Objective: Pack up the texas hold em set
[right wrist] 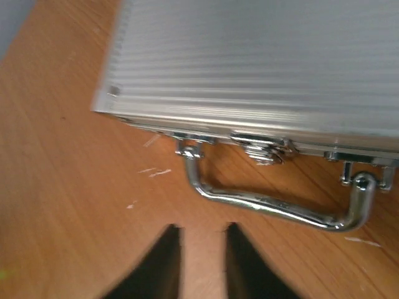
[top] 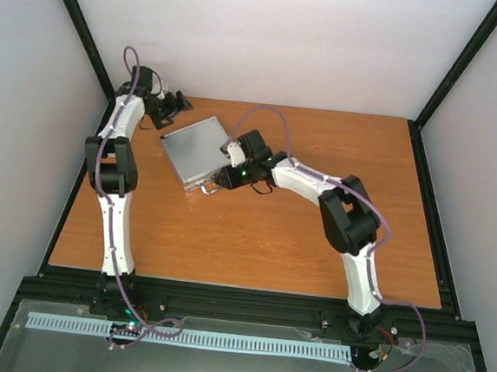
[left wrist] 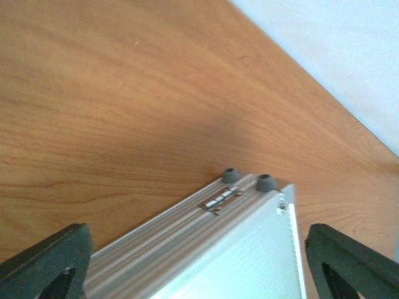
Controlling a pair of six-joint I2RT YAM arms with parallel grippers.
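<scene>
The jaws of my left gripper (left wrist: 196, 249) stand wide apart, straddling the back corner of the case (top: 195, 147) without touching it. Those of my right gripper (right wrist: 201, 243) are drawn almost together with a slim gap between them, holding nothing, just short of the handle (right wrist: 268, 208). The case lies flat and closed in the far-left part of the bench (top: 314, 235), turned at an angle, with its hinge (left wrist: 221, 200) and two rubber feet (left wrist: 230, 175) towards the left arm. Handle and latch (right wrist: 262, 146) face the right arm, and I cannot tell whether the latch is snapped home. No cards, chips or dice show anywhere, so I take them to be inside. If so, I expect the case to be heavy for its size. It is stiff ribbed metal, hard to dent but smooth enough to slide under a sideways push. The handle is a thin chrome bar, round and slick, lying low against the wood, so getting under it looks awkward. I judge a pinch across the bar, or across the lid's edge by the latch, to be the firmest hold. Room is tight behind and to the left, where the bench edge and the walls are near. To the right and towards me the wood lies open for dragging or turning the case.
</scene>
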